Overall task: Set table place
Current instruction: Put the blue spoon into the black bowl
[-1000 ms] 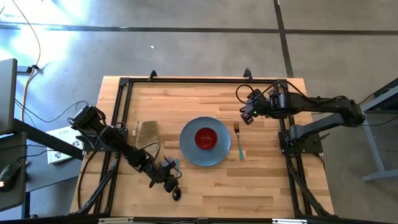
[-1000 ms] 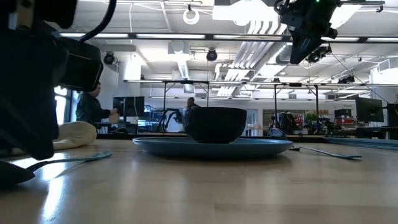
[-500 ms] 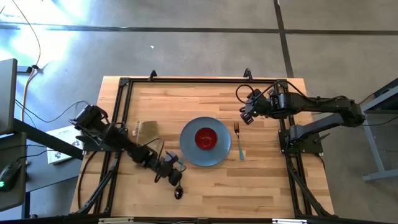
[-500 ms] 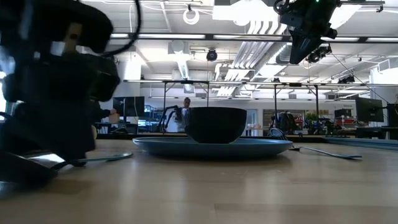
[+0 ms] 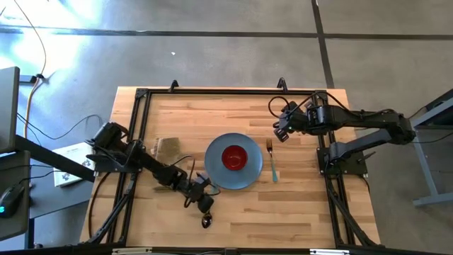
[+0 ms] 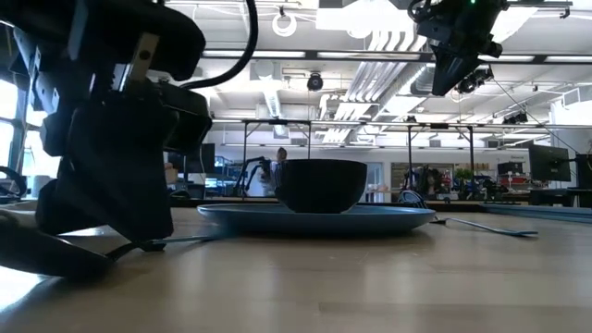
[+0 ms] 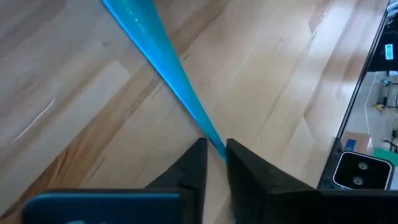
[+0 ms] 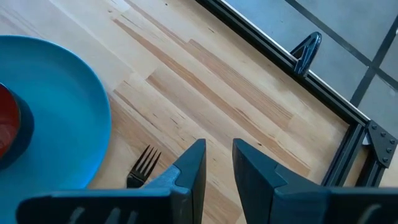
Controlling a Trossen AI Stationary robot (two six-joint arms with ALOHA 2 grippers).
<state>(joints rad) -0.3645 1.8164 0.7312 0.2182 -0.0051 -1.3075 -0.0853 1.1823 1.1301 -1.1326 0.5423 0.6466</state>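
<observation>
A blue-grey plate (image 5: 214, 170) lies mid-table with a red bowl (image 5: 234, 157) on it. The fork (image 5: 272, 160) lies flat to the plate's right, tines toward the far edge. The spoon lies near the front edge, left of the plate. Its metal bowl (image 5: 206, 222) shows, and its teal handle (image 7: 163, 57) runs under my left gripper (image 5: 204, 200), which is closing on it. My right gripper (image 5: 278, 132) hangs high over the table beyond the fork's tines (image 8: 144, 163), with its fingers close together and nothing between them. My left gripper is closing on the spoon's teal handle at its narrow part (image 7: 208, 134) between its two fingers. The fingers come from above, pointing down, and stand on either side of the handle. In the low view the handle (image 6: 190, 240) lies low along the table (image 6: 370, 287). I cannot tell whether it is lifted clear.
A tan folded cloth (image 5: 167, 147) lies left of the plate, beside my left arm. A black rail frame (image 5: 138, 134) edges the wooden tabletop (image 5: 297, 205). Bare wood lies to the right of the fork and in front of the plate. People stand in the room behind the table.
My left gripper has moved a little toward the table's right edge and down, closing on the spoon's handle. My right gripper has kept still.
</observation>
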